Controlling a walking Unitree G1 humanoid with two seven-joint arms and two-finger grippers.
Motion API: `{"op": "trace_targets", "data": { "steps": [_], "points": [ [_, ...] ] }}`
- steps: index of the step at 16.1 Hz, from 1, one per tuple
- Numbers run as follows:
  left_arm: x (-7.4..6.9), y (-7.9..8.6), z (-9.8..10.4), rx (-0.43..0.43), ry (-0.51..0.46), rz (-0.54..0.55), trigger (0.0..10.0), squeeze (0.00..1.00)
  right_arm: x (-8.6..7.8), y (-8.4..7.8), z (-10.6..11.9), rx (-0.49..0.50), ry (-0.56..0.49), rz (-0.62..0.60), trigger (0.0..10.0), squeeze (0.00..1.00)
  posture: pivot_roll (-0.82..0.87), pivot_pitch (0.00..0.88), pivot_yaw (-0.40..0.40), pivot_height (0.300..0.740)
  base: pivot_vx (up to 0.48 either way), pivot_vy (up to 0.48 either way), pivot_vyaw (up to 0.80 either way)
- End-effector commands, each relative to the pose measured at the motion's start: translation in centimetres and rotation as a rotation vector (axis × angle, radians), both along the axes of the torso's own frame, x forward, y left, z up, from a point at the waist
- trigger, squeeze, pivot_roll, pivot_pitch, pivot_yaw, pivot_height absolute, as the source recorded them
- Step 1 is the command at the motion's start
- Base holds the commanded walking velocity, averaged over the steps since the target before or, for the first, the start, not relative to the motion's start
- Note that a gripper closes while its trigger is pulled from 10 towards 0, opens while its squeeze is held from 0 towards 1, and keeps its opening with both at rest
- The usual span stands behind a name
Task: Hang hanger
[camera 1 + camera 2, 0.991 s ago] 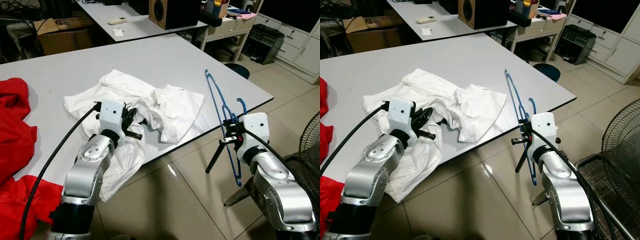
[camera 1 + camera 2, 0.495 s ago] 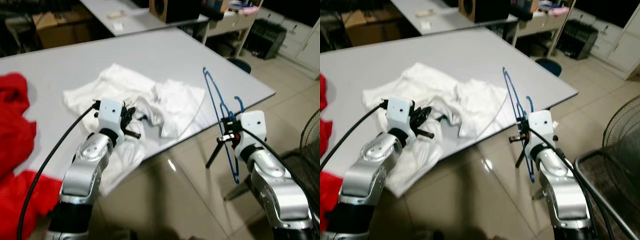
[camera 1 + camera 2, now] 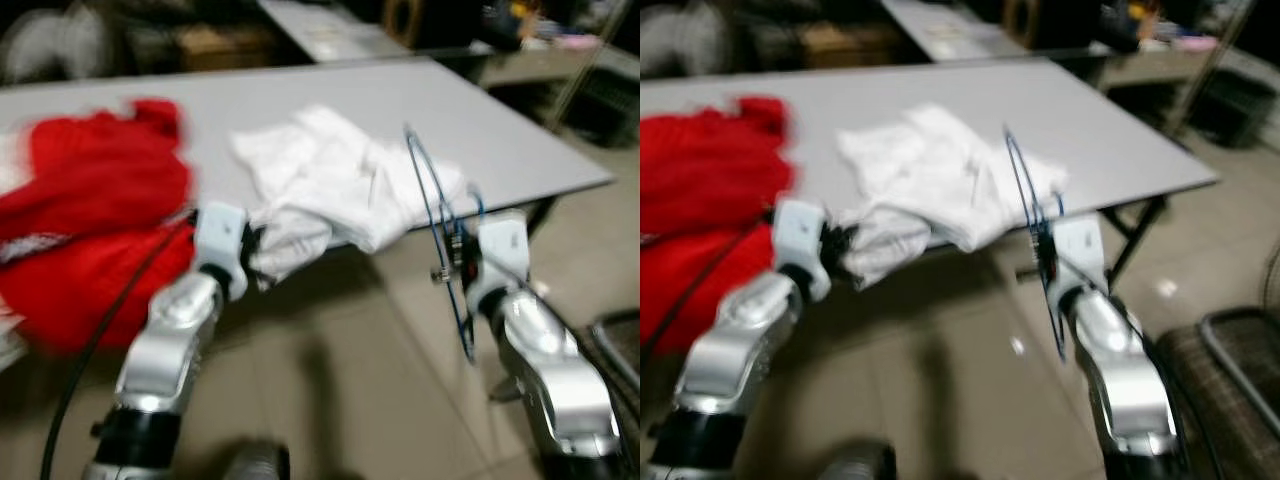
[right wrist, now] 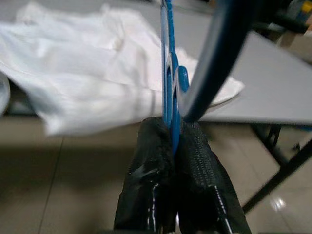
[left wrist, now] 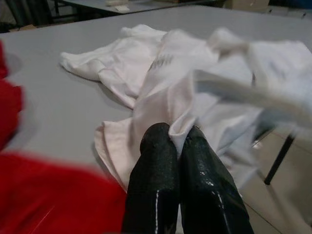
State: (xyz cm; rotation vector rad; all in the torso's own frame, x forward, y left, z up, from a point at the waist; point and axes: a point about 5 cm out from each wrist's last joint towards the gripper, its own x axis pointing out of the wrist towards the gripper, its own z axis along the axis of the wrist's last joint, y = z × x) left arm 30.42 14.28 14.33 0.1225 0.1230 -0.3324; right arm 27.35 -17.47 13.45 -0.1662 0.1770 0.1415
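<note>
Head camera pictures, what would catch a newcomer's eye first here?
The red cloth heaped on the grey table, toward the robot's left. Then the right gripper pinching a blue hanger off the table's edge, while the left gripper clamps the white garment at the table's near edge.

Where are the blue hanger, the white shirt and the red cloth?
blue hanger (image 4: 167, 73): right wrist view, on its thin wire.
white shirt (image 5: 165, 78): left wrist view, on its middle folds.
red cloth (image 3: 95, 175): left eye view, on its upper heap.

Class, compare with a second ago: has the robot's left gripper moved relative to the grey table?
Yes. The left gripper, shut on the white shirt, has drawn back from over the table to its near edge, towards the robot.
</note>
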Motion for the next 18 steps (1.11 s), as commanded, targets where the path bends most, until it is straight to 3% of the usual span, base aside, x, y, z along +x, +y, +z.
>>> {"op": "trace_targets", "data": {
  "steps": [1,4,8,15,18],
  "points": [
    [0.2,-0.4,0.8,0.005,-0.029,-0.024,10.0,0.0,0.1,-0.3,0.5,-0.006,-0.017,-0.014,10.0,0.0,-0.06,0.0,-0.029,0.74,-0.36,0.0,0.0],
    [0.2,-0.7,0.7,0.014,-0.024,-0.047,10.0,0.0,0.1,-0.5,0.5,-0.009,-0.016,-0.024,10.0,0.0,-0.06,0.0,-0.029,0.74,-0.34,0.0,0.0],
    [0.1,-1.1,0.2,0.011,-0.014,-0.083,10.0,0.0,0.0,-0.7,0.4,-0.016,-0.007,-0.03,10.0,0.0,-0.08,0.0,-0.033,0.74,0.0,0.0,0.0],
    [-0.2,-1.8,-0.7,0.021,0.007,-0.104,10.0,0.0,-0.7,-1.5,0.4,-0.04,0.011,-0.042,10.0,0.0,-0.11,0.0,-0.034,0.74,0.0,-0.45,0.0],
    [0.1,-2.0,-1.6,-0.006,0.08,-0.111,10.0,0.0,-0.9,-2.5,0.3,-0.065,0.027,-0.056,10.0,0.0,-0.11,0.0,-0.034,0.74,0.0,0.0,0.0]
  ]
}}
